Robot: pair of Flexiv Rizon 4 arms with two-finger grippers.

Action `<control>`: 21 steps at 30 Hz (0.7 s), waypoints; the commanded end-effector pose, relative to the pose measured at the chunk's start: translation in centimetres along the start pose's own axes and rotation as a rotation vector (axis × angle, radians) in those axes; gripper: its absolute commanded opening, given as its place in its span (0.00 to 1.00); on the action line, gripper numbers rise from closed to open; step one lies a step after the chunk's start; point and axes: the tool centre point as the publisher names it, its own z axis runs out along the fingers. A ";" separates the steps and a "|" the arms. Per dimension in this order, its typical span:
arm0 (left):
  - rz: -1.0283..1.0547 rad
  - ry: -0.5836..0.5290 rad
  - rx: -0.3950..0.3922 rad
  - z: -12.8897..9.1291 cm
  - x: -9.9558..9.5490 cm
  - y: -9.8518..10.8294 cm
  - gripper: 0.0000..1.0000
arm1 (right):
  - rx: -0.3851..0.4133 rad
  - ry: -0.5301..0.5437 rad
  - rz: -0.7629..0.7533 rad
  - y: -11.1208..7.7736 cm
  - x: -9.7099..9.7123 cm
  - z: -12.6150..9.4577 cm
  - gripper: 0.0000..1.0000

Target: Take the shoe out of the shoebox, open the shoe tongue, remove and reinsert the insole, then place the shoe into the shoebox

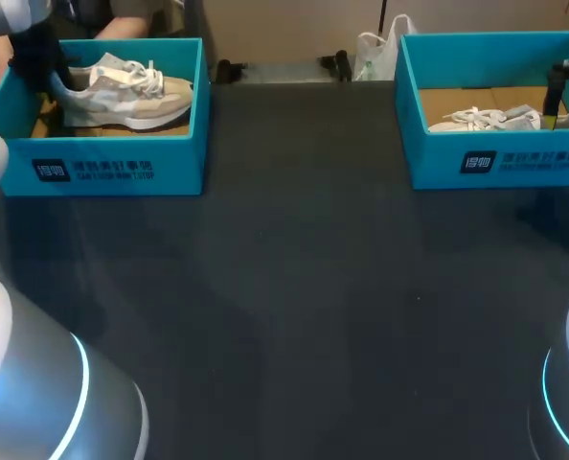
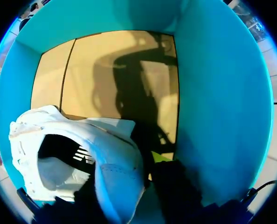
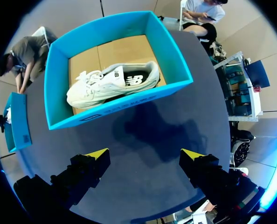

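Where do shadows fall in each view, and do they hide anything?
Left wrist view: a dark, arm-shaped shadow lies across the left box's floor, beyond the shoe, and hides nothing. Right wrist view: a soft shadow lies on the table between the open right claw and the right box. Head view: only a faint shadow on the table in front of the right box.

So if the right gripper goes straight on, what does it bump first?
The right gripper would probably hit the dark table, just short of the blue shoebox; depth is unclear, so maybe its near wall.
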 end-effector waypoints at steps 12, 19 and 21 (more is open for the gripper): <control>0.009 -0.023 0.105 -1.1 1.3 0.8 0.00 | -0.001 -0.001 0.000 0.0 0.0 0.0 1.00; -0.004 -0.054 0.080 -4.4 1.5 -0.1 0.00 | -0.001 -0.001 0.000 0.0 0.0 0.0 1.00; -0.006 -0.065 0.073 -5.5 1.5 -0.2 0.00 | -0.001 -0.001 0.000 0.0 0.0 0.0 1.00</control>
